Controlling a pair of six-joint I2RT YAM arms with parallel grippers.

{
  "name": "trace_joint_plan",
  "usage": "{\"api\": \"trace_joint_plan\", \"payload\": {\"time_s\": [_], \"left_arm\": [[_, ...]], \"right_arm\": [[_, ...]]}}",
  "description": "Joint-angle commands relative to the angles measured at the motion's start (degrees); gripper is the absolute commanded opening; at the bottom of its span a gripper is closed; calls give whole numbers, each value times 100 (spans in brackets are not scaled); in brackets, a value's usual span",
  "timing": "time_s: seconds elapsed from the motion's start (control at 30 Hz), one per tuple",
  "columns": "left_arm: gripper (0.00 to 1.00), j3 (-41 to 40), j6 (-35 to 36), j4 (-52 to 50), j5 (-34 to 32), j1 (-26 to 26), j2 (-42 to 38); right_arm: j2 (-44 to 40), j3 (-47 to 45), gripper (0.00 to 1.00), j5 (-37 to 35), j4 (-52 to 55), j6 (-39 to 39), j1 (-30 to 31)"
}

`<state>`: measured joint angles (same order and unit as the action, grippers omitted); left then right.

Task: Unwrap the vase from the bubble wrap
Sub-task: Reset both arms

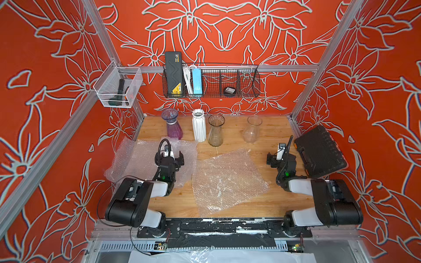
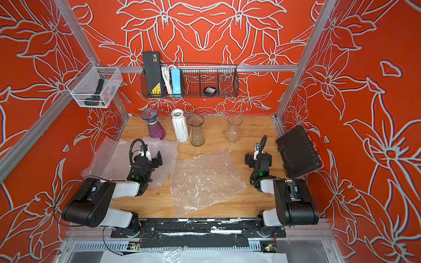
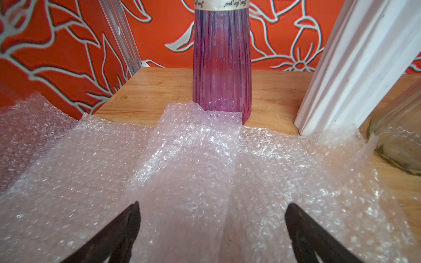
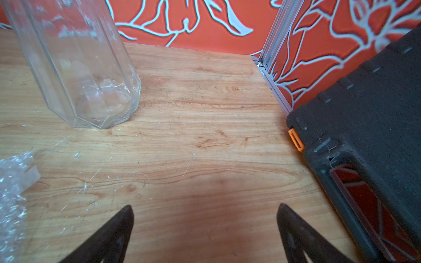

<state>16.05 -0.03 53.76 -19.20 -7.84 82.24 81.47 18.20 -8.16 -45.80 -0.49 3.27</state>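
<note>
Both claws are spread wide and hold nothing: the left gripper (image 3: 211,205) hangs over the heap of wrap on the left, the right gripper (image 4: 205,206) over bare board. The light wooden tabletop (image 1: 273,205) carries clear, bubbled plastic bubble wrap in two places. One flat sheet (image 1: 227,180) lies mid-table. An overlapping heap (image 1: 136,159) lies left, its sheets too mingled to count.

One black plastic tool case (image 1: 321,152) leans at the right wall.

Four unwrapped vases stand upright along the far edge, from left to right:
- purple ribbed glass vase (image 1: 173,128), its foot touching the heap
- white ridged vase (image 1: 198,127)
- smoky ribbed glass vase (image 1: 215,134)
- clear faceted glass vase (image 1: 251,132)
</note>
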Motion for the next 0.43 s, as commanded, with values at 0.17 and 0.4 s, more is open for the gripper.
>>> {"api": "trace_joint_plan", "payload": {"time_s": [0.17,0.4], "left_arm": [[91,-19,-78,154,382,239,-56],[98,-92,9,289,292,125,-62]], "right_arm": [[-57,26,98,-106,5,49,-11],[-52,26,98,-106,1,49,-10]]}}
